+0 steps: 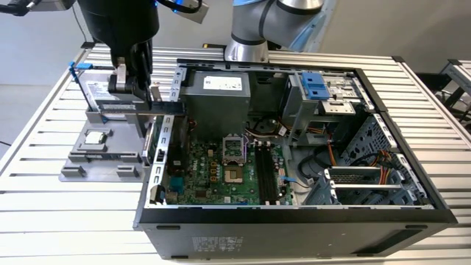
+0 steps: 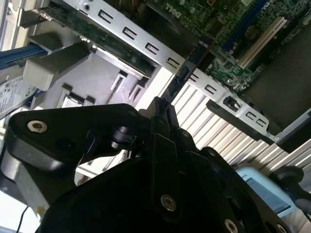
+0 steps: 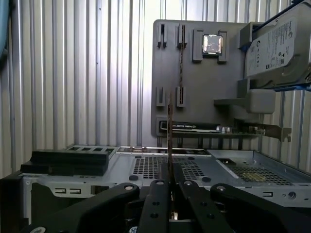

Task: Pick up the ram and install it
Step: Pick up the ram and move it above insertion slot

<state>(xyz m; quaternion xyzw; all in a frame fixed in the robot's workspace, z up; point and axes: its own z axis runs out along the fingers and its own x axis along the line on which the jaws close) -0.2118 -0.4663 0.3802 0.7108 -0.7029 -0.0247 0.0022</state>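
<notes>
Ram: thin, flat, dark stick (image 2: 187,72), edge-on in the first wrist view.
Axis: level, one end reaching over the open metal case's (image 1: 294,215) slotted wall.
Gripper: black fingers (image 3: 170,172) clamped on the ram's flat faces, just outside the case.
Desk: ribbed aluminium slats (image 1: 74,221).
Labels: white sticker on the silver hard drive (image 3: 274,46) beside the case.

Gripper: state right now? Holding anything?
Gripper: closed, holding the ram.
</notes>
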